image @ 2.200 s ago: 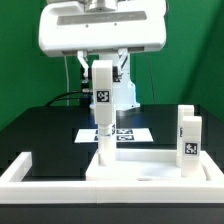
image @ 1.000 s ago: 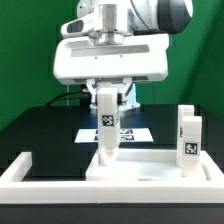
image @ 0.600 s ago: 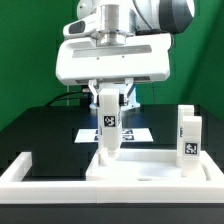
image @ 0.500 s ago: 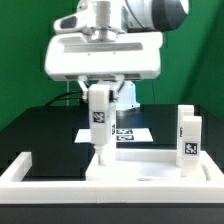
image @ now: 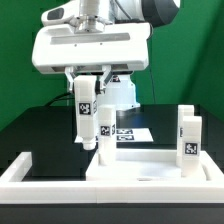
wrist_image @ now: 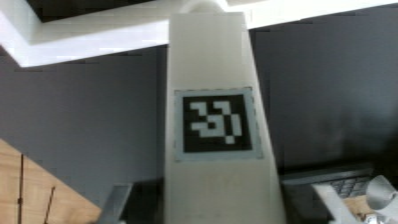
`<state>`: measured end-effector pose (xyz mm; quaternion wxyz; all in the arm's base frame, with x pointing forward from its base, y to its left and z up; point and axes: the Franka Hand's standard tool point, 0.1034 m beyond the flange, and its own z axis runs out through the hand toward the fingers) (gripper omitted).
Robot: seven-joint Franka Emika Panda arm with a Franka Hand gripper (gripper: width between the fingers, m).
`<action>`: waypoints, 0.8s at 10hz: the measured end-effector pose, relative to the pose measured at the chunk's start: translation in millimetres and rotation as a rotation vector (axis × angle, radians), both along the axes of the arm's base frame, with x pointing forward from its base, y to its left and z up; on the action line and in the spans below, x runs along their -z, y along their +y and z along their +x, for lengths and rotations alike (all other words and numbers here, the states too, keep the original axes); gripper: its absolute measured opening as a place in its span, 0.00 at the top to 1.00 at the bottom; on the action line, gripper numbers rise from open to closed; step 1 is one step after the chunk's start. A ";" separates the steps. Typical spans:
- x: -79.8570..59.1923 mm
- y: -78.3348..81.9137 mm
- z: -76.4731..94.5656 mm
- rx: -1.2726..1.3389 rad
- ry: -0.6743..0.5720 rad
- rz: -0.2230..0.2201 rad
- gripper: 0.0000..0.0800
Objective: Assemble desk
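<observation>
- My gripper (image: 86,78) is closed on a white leg block (image: 86,112), and it holds the block by its top end.
- The leg block (wrist_image: 217,120) stands straight up and down in my grip. It has a black-and-white square tag on its side.
- The bottom of this block hangs in the air, above the counter (image: 45,130). It is just past the left far corner of the tabletop panel (image: 150,168).
- Another leg block (image: 105,135) stands upright on the left far part of the panel. The one I hold is just to its left, very near it. I cannot tell if the two touch.
- Two more leg blocks (image: 188,140) stand close together on the right side of the panel. The near one shows its tag.
- The tabletop panel is white and flat. It lies inside a low white border wall (image: 22,172).
- The marker board (image: 128,133) lies flat on the black counter, behind the panel.
- In the wrist view the held block fills a band down the middle of the picture, with dark counter behind it.
</observation>
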<state>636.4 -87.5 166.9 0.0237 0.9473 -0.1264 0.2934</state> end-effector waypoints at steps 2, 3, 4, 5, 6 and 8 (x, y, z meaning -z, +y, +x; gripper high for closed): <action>16.2 6.4 2.2 0.014 0.006 0.001 0.64; 21.7 7.5 1.5 0.014 0.013 0.000 0.64; 28.0 10.8 0.2 0.012 0.019 0.000 0.64; 32.8 13.2 -1.0 0.009 0.024 -0.001 0.64; 36.5 17.2 -3.3 0.005 0.031 0.000 0.64; 42.8 18.9 -6.4 0.002 0.043 -0.001 0.64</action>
